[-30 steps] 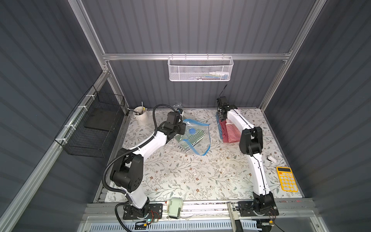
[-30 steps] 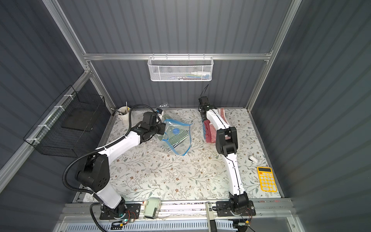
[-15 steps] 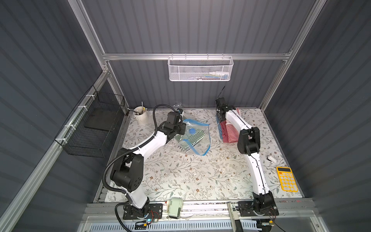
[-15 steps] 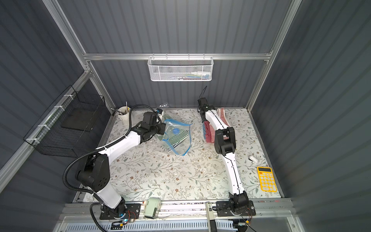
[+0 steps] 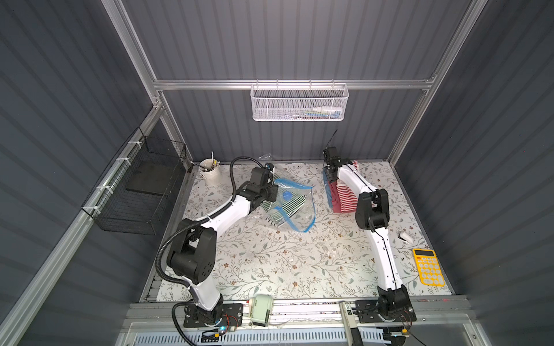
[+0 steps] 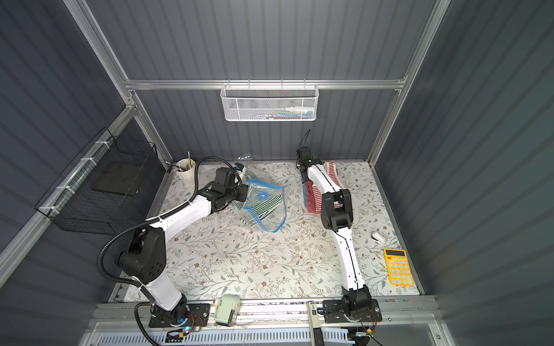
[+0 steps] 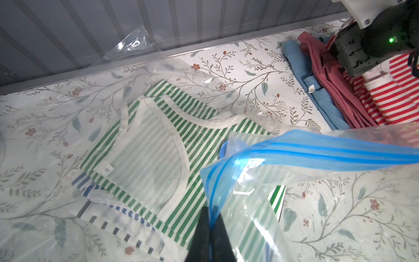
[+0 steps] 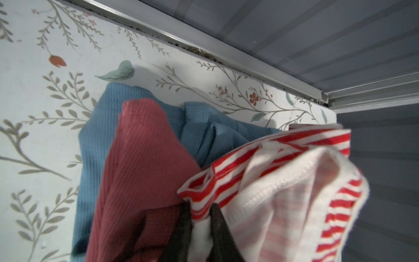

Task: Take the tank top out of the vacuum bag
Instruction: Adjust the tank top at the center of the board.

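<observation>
The clear vacuum bag point(image 5: 299, 215) point(image 6: 271, 217) lies at the back middle, its blue valve cap point(image 5: 287, 195) facing up. A green-and-white striped tank top point(image 7: 158, 140) point(image 5: 289, 206) shows through the plastic, with a dark-striped garment point(image 7: 127, 217) under it. My left gripper point(image 7: 212, 217) point(image 5: 272, 193) is shut on the bag's blue zip strip point(image 7: 317, 156) and holds that edge raised. At the back right my right gripper point(image 8: 201, 213) point(image 5: 329, 178) is shut on a fold of a red-and-white striped top point(image 8: 283, 181) point(image 5: 344, 197).
A blue garment point(image 8: 95, 136) and a maroon one point(image 8: 140, 158) lie under the red-striped top by the back wall. Also on the table are a white cup point(image 5: 211, 173), a loose clear plastic scrap point(image 5: 266, 156), a yellow calculator point(image 5: 428, 266) and a small white object point(image 5: 405, 237).
The right gripper's jaws have closed onto the red-striped fabric, and that arm has shifted slightly left. The left arm and the bag have stayed put.
</observation>
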